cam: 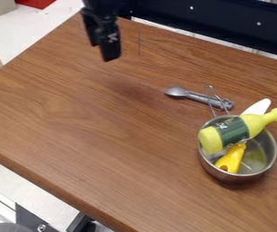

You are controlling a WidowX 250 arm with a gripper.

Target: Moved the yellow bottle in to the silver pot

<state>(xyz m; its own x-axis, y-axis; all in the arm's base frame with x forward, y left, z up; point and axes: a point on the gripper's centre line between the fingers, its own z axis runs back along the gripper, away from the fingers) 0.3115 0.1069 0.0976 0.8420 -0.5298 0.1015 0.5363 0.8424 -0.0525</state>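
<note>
Red shows at the upper left, where a flat-sided object (37,3) sits on the pale floor (17,25) beyond the wooden worktop (93,131). At the lower left, beside the near edge of the worktop, is some black and grey metal hardware (35,222). Farther right, above the far left part of the worktop, the black hand (102,53) hangs down, well apart from the bottle and the pot; I cannot tell whether it is released or clenched. A dark panel (219,22) runs along the worktop's far edge to the right.

Right of the hand, a grey spoon (198,97) lies on the worktop, its bowl to the left and its handle slanting toward the pot. The wire handle (210,96) of the silver pot (208,170) crosses over the spoon's handle. The yellow bottle (259,121) lies slantwise across the pot, partly inside it, its base at the left side and its neck reaching out past the rim at the upper right. Its label is dark green. Beneath it, in the pot, is a deeper yellow piece (231,159) with holes at its lower end. Behind the bottle, a white, blade-like piece (259,106) sticks up past the rim.
</note>
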